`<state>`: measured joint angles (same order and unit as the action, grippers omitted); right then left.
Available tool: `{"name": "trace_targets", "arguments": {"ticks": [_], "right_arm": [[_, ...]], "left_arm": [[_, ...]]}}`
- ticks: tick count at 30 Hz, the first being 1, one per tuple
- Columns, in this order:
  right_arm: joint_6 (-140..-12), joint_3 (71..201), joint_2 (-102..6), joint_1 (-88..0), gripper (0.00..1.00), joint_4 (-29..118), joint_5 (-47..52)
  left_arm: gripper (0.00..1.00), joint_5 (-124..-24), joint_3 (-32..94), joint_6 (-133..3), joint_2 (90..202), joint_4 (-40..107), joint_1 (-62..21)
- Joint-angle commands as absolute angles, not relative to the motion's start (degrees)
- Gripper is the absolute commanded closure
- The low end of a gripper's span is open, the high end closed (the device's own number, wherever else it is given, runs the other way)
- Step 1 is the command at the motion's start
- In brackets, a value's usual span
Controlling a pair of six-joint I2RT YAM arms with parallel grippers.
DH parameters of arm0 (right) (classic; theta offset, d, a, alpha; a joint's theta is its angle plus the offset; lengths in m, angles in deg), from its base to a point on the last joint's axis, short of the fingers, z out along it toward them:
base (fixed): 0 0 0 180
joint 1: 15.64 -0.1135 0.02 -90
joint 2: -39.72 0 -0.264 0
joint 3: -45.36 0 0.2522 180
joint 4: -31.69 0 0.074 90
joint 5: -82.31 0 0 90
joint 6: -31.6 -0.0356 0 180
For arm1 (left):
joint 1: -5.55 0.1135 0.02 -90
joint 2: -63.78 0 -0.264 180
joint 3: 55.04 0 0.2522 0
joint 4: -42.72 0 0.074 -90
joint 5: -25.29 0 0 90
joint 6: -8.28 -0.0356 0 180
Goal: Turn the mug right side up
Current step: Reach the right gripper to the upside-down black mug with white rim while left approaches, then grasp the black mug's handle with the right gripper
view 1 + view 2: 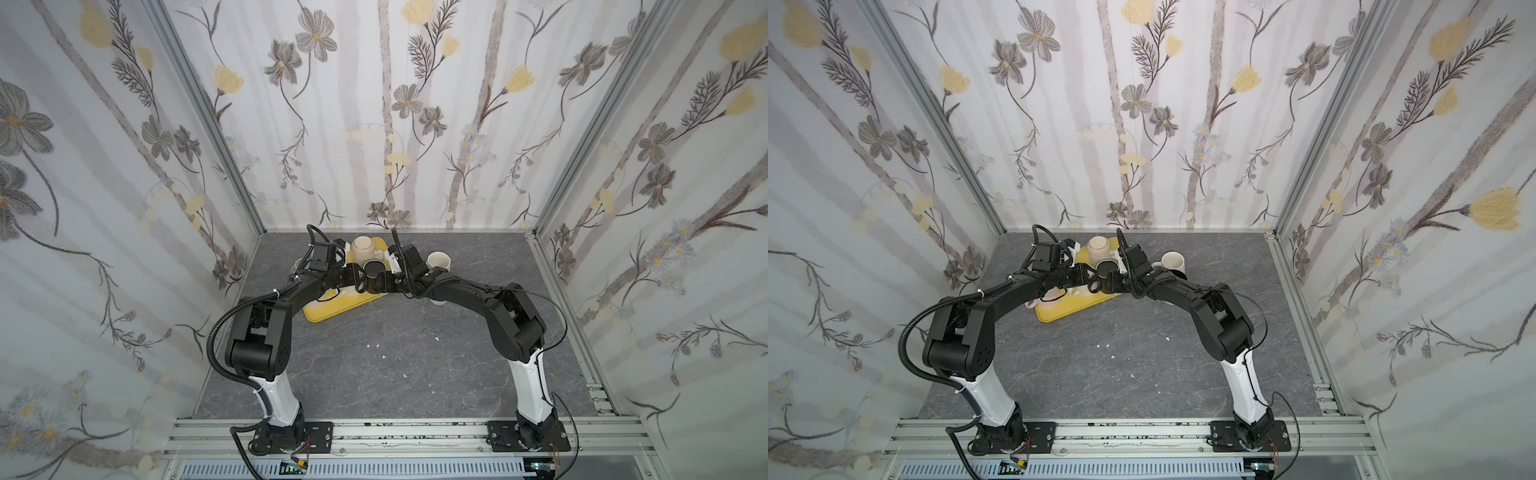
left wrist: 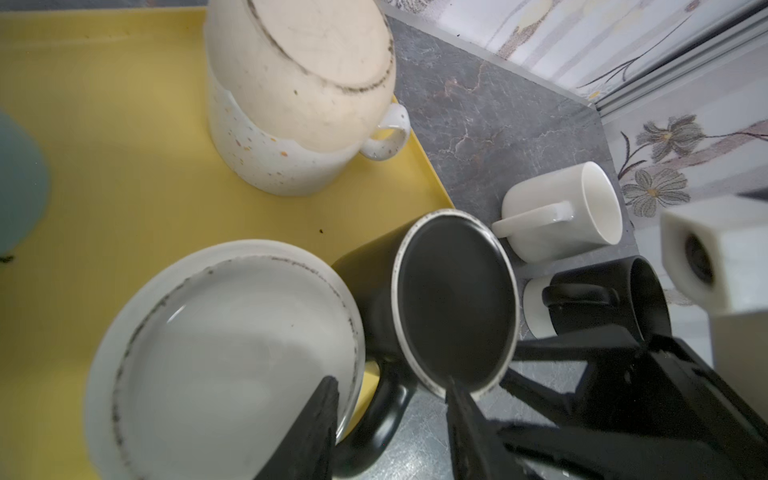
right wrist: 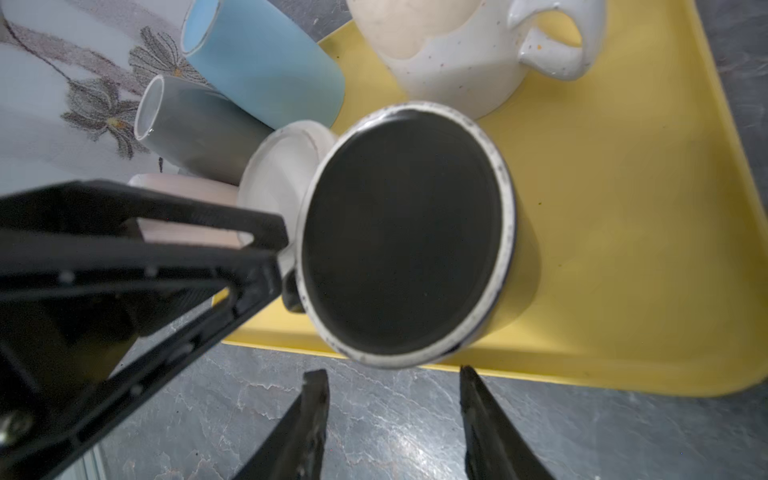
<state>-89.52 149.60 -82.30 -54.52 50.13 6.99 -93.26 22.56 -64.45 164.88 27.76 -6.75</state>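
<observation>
One yellow tray. Two black mugs: the upside-down mug on the tray's right edge, upper middle of a top view, and another mug off it. The left hand brackets the handle, unclenched; the right hand is released.

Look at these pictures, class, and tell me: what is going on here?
A two-armed robot is working on a black mug that stands upside down, base up, on a yellow tray. The left gripper straddles the mug's handle; it does not pinch it. The right gripper hovers open just short of the mug, holding nothing. The mug is not yet turned. A speckled mug on the tray is also upside down.
</observation>
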Motion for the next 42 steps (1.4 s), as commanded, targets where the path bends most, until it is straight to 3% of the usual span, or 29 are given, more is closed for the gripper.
{"name": "trace_targets", "arguments": {"ticks": [1,11,16,22,26,42], "right_arm": [[-88.7,150.1,-81.8,-53.7,0.49,50.9,7.1],[-88.7,150.8,-80.7,-54.7,0.47,53.6,3.1],[-88.4,156.5,-81.7,-58.7,0.39,63.6,-11.9],[-90.7,161.6,-85.8,-59.7,0.26,65.9,-11.3],[-90.3,168.5,-90.4,-60.0,0.24,70.4,-12.2],[-82.4,171.3,-90.6,-58.5,0.46,77.5,-15.2]], "left_arm": [[0.57,-95.3,19.8,-61.0,162.8,29.4,-7.6],[0.54,-86.1,20.3,-64.8,162.1,25.1,-6.2],[0.54,-80.7,22.9,-68.1,163.7,20.8,-5.4],[0.53,-76.8,25.4,-70.4,164.9,18.3,-4.1],[0.53,-76.2,25.8,-70.7,164.5,17.7,-3.7],[0.51,-73.8,26.0,-72.0,158.5,15.6,-3.1]]}}
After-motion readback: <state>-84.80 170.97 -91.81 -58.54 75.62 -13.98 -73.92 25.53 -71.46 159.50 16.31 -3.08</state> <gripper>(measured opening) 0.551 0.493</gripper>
